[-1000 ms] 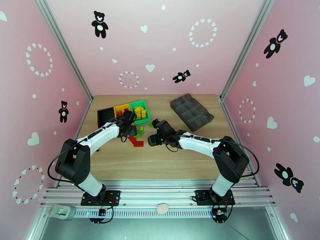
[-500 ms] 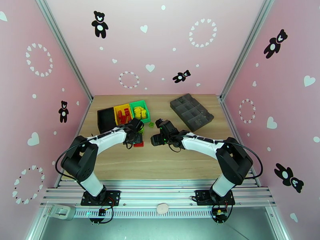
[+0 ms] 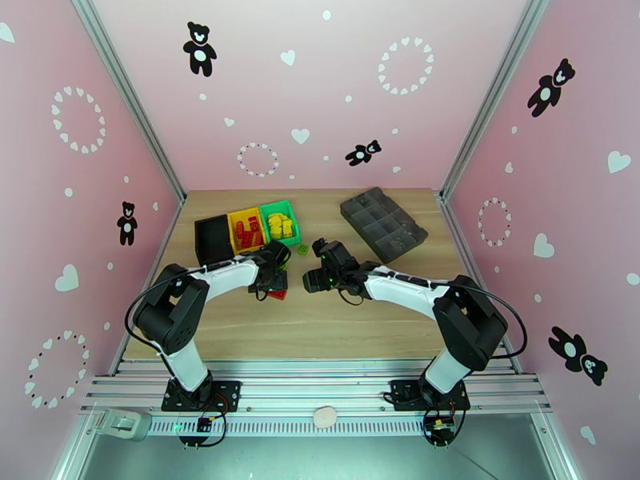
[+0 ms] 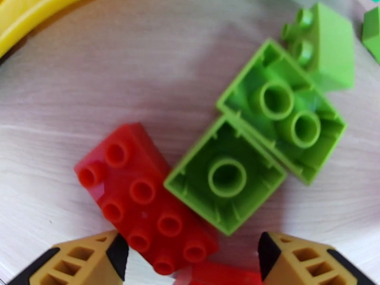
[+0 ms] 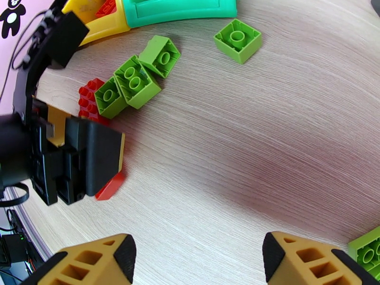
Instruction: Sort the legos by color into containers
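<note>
Tabletop [image 5: 247,138] holds red eight-stud brick [image 4: 142,195] under open left hand [image 4: 192,255]; upturned green brick [image 4: 225,179] touches it; right hand [image 5: 198,255] open, empty, nearby.

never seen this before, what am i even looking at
Two robot arms, each ending in a two-finger claw, are bolted at the edge of a wooden table. The wide picture is from a fixed camera above and behind them; each close-up is from a camera on one wrist. A black bin, yellow bin and green bin stand in a row, a grey divided tray to their right. The left claw is open over a red brick beside green bricks; the right claw is open, holding nothing.
</note>
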Controlling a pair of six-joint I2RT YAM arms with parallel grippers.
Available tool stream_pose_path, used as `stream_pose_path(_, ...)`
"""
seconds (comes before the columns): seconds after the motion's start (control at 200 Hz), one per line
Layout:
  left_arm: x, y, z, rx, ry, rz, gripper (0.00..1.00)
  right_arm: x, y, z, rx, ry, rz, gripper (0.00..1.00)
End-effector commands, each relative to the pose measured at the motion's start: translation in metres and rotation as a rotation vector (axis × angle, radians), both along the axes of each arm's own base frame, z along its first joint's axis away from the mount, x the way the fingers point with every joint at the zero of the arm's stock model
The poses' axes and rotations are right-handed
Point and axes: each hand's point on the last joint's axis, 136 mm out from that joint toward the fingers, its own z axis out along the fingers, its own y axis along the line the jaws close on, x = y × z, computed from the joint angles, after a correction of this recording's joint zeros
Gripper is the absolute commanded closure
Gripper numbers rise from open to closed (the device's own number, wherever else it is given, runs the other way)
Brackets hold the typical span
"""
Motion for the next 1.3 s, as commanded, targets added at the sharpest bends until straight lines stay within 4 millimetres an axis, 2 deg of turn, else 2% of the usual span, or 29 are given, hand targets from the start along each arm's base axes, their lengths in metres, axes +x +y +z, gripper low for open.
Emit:
stream_pose_path(0.0,-0.02,-0.001,-0.007,-0.001,0.04,-0.004,0.23,0.0,-0.002,0.011,0.027,-0.017,-0.007,0.25)
stream_pose_path(0.28,-0.042,0.005,-0.011,-0.004,0.055,0.013,0.25,0.0,0.0,0.011,0.043,-0.008,-0.006,0.26)
stream_pose_path(0.41,-0.05,0.007,-0.011,-0.01,0.057,0.016,0.31,0.0,0.002,0.012,0.052,-0.007,-0.005,0.27)
stream_pose_path(0.491,-0.053,0.008,-0.01,-0.018,0.054,0.021,0.36,0.0,0.003,0.013,0.058,-0.005,-0.004,0.27)
stream_pose_path(0.731,-0.053,0.005,-0.002,-0.054,0.033,0.024,0.61,-0.002,0.007,0.014,0.076,0.008,0.006,0.29)
stream_pose_path(0.856,-0.054,0.007,0.011,-0.062,0.012,0.024,0.67,-0.006,0.014,0.016,0.089,0.012,0.025,0.29)
stream_pose_path(1.031,-0.049,0.014,0.041,-0.045,-0.047,0.023,0.68,-0.014,0.034,0.015,0.113,0.03,0.082,0.29)
stream_pose_path(1.161,-0.039,0.019,0.061,-0.042,-0.088,0.025,0.67,-0.017,0.05,0.018,0.16,0.043,0.116,0.29)
stream_pose_path(1.296,-0.019,0.03,0.08,-0.04,-0.122,0.04,0.67,-0.018,0.066,0.023,0.212,0.054,0.152,0.27)
